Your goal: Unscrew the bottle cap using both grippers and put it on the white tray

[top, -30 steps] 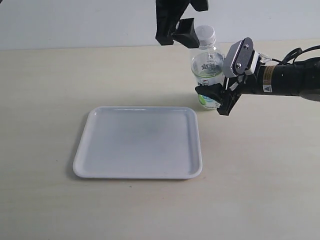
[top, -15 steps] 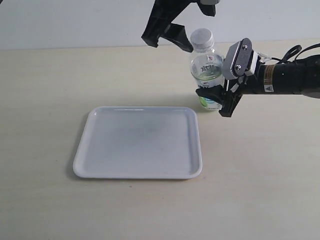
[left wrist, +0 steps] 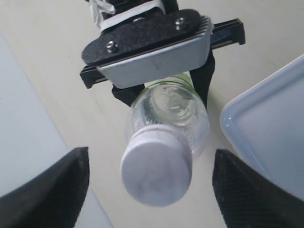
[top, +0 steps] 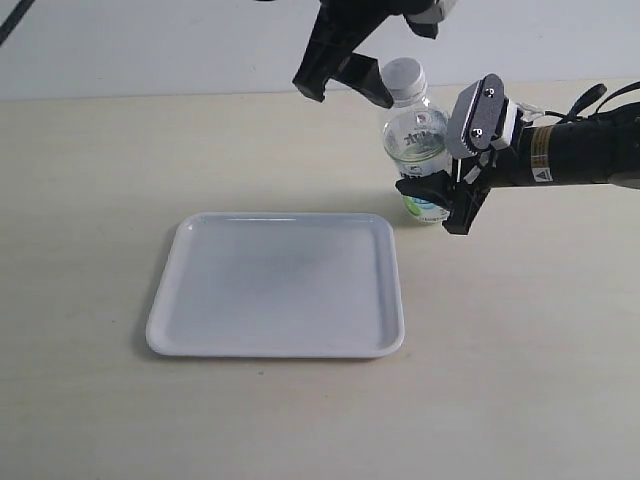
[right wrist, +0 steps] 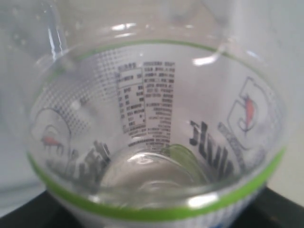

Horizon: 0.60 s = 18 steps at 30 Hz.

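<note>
Bottle (top: 415,140) upright on bench (top: 100,160), just beyond far right corner of white tray (top: 165,330). Right pincer (top: 440,195) clenched on its lower body. Left pincer (top: 345,88) released, jaws spread either side of the cap (top: 404,72), not touching. Cap not yet off: unscrewing and placing both remain.

Exterior overlooking table (top: 100,150), left wrist above bottle (left wrist: 168,104), right wrist pressed close

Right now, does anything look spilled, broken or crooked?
Nothing stands out. The bottle stands on the table with its cap on, held low by the right pincer. The tray lies flat, with no spill.
</note>
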Each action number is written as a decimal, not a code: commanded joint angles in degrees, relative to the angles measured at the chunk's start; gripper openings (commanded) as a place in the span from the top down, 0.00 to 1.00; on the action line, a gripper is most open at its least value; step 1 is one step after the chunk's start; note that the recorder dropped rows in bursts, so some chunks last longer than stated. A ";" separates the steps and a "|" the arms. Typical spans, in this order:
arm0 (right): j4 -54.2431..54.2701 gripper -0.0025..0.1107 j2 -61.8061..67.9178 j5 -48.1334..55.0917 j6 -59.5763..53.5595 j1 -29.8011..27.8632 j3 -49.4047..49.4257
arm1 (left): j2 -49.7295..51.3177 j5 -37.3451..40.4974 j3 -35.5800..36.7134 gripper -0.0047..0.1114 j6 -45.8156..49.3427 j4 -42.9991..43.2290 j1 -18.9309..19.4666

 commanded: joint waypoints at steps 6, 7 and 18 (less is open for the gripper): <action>-2.30 0.98 0.32 3.24 0.67 -0.11 0.52 | 0.81 -0.46 0.14 0.36 0.10 2.15 -0.71; -2.30 0.98 0.32 3.24 0.67 -0.11 0.52 | 0.81 -0.46 0.14 0.37 0.10 2.15 -0.71; -2.30 0.98 0.34 2.85 0.67 -0.11 0.52 | 0.81 0.20 0.14 0.92 -7.50 3.24 -0.71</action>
